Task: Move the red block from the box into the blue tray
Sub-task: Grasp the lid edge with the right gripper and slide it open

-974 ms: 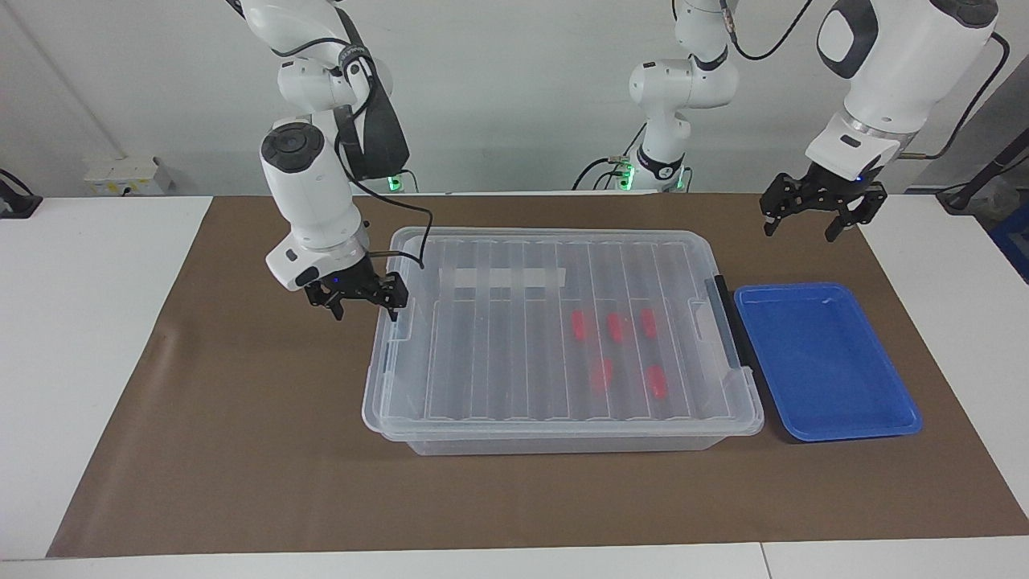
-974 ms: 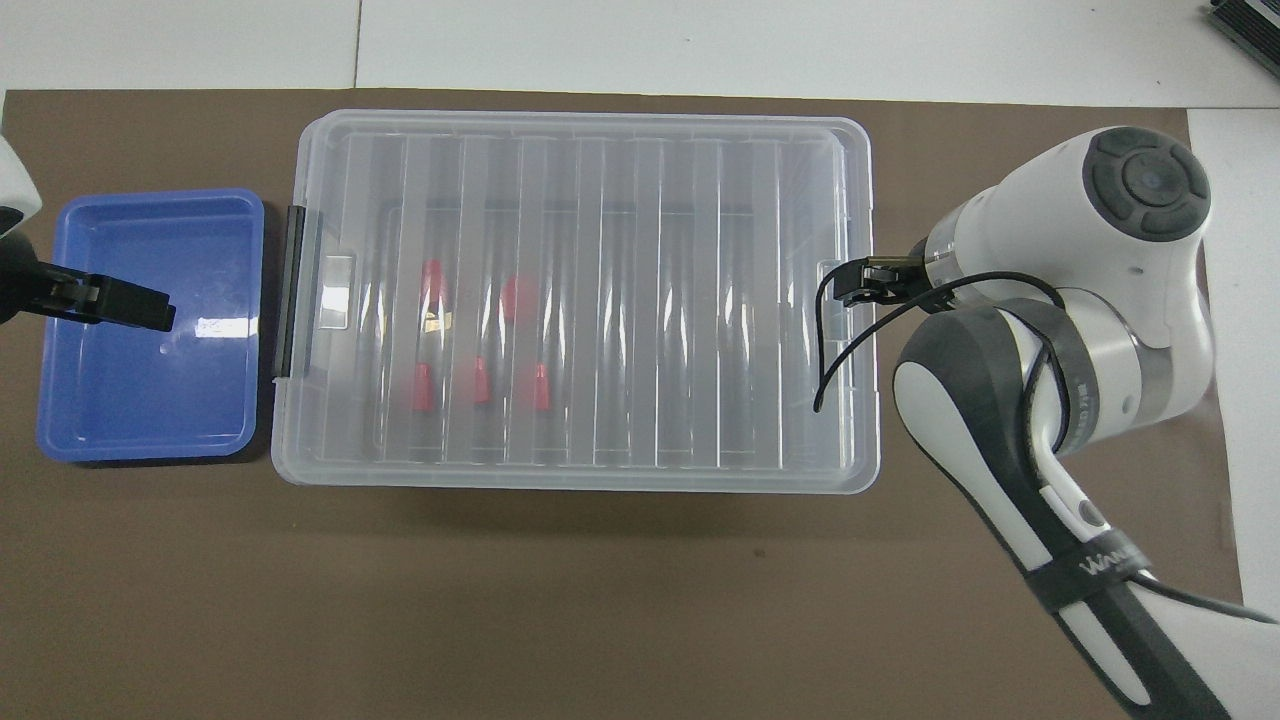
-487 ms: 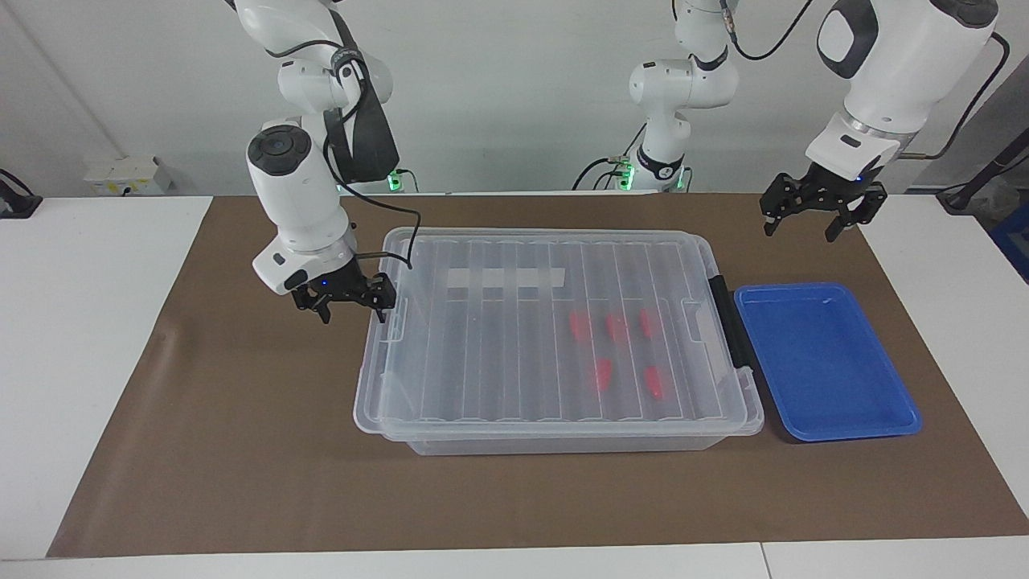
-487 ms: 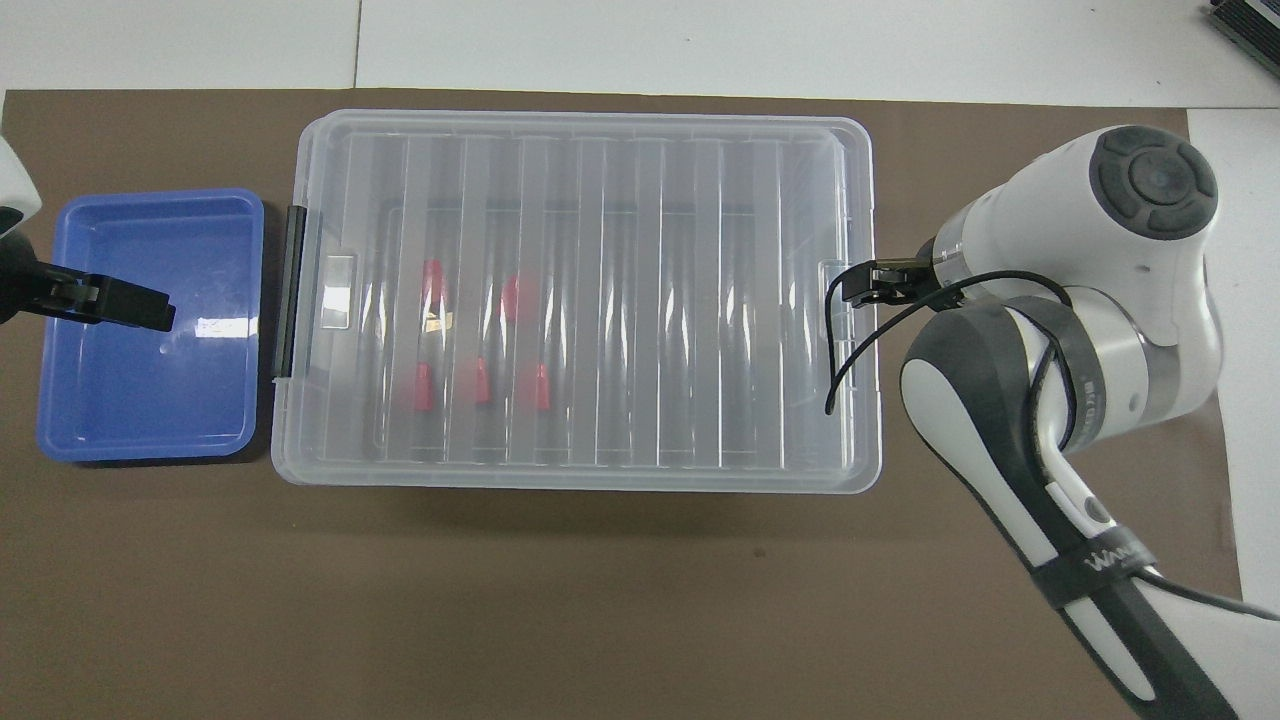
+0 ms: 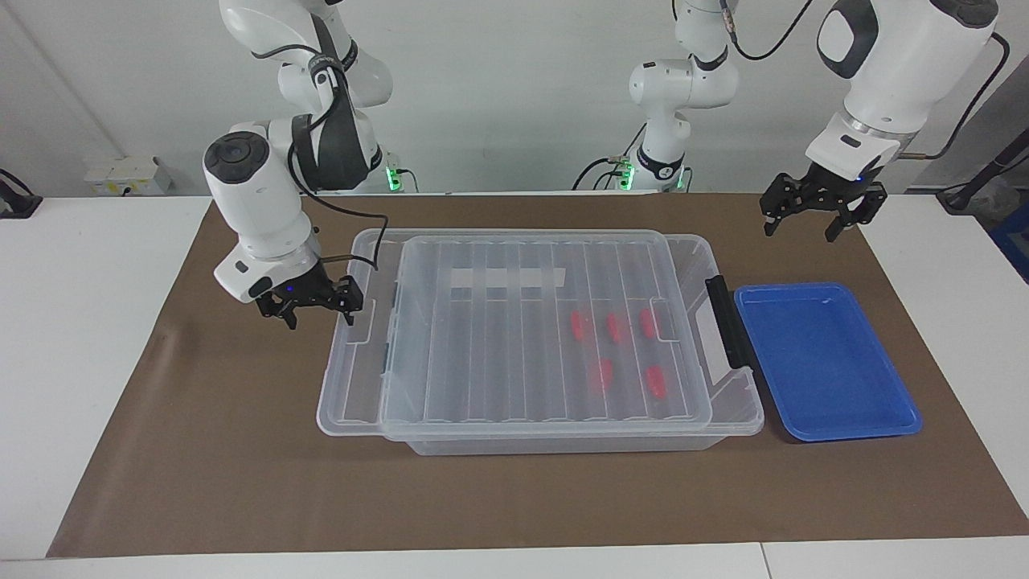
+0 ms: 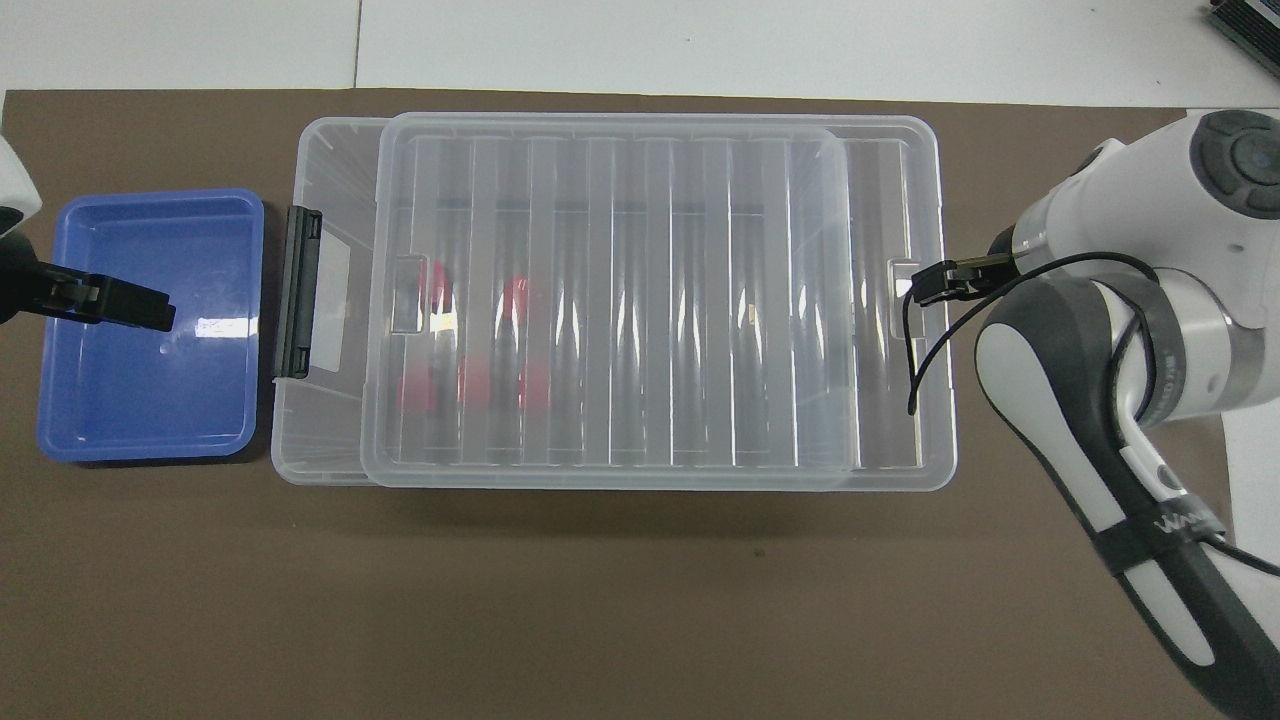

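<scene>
The clear box point(image 5: 735, 402) stands mid-mat, and its ribbed lid point(image 5: 354, 386) is slid partway off toward the right arm's end. Several red blocks point(image 5: 615, 326) lie inside, under the lid; they also show in the overhead view point(image 6: 432, 280). My right gripper point(image 5: 319, 320) is open at the lid's end, one finger point(image 6: 935, 285) at the lid's tab. The blue tray point(image 5: 824, 362) lies beside the box at the left arm's end. My left gripper point(image 5: 800, 232) is open, empty and raised over the tray point(image 6: 150, 400).
A dark latch point(image 5: 727, 322) stands swung open on the box's end next to the tray. A white tape strip point(image 5: 506, 277) is on the box. A brown mat point(image 5: 241, 450) covers the table under everything.
My right gripper has moved toward the right arm's end and dragged the lid with it, so the lid now overhangs that end of the box. The left arm has not moved.
</scene>
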You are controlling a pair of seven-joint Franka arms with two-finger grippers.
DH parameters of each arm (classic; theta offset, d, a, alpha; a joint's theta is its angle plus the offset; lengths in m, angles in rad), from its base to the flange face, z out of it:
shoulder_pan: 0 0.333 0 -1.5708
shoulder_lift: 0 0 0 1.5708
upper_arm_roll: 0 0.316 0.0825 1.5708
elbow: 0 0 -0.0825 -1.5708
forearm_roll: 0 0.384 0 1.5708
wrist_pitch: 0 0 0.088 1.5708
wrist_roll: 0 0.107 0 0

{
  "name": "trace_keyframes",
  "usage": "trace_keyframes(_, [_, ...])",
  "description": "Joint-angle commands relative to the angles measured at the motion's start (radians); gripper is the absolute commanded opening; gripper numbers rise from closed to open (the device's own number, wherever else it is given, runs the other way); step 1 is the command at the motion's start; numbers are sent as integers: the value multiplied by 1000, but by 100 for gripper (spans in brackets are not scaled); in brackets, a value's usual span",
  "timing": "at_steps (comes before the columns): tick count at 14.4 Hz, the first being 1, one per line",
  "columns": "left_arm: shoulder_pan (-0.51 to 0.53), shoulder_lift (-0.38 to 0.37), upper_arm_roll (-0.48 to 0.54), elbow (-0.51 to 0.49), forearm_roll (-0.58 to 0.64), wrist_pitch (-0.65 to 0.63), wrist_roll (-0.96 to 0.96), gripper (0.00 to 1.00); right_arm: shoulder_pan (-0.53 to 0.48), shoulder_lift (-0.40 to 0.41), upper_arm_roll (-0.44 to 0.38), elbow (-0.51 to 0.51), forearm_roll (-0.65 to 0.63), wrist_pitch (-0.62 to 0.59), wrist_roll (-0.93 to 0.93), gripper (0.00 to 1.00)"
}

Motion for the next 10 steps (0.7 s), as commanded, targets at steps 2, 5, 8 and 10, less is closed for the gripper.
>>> trace_keyframes(2, [12,-22,-7,-22,0,1,-3,100,-10,-19,-40,-7,-15,-37,-125,99])
trace_keyframes(5, [12,-22,-7,-22,0,1,-3,100,-10,-23,-86,-1,-12,-61,-226,99])
trace_keyframes(8, [12,-22,-7,-22,0,1,-3,100,-10,-28,-134,-1,-10,-64,-350,99])
trace_keyframes(10, [12,-22,-7,-22,0,3,-5,100,-10,-28,-155,-1,-9,-64,-422,99])
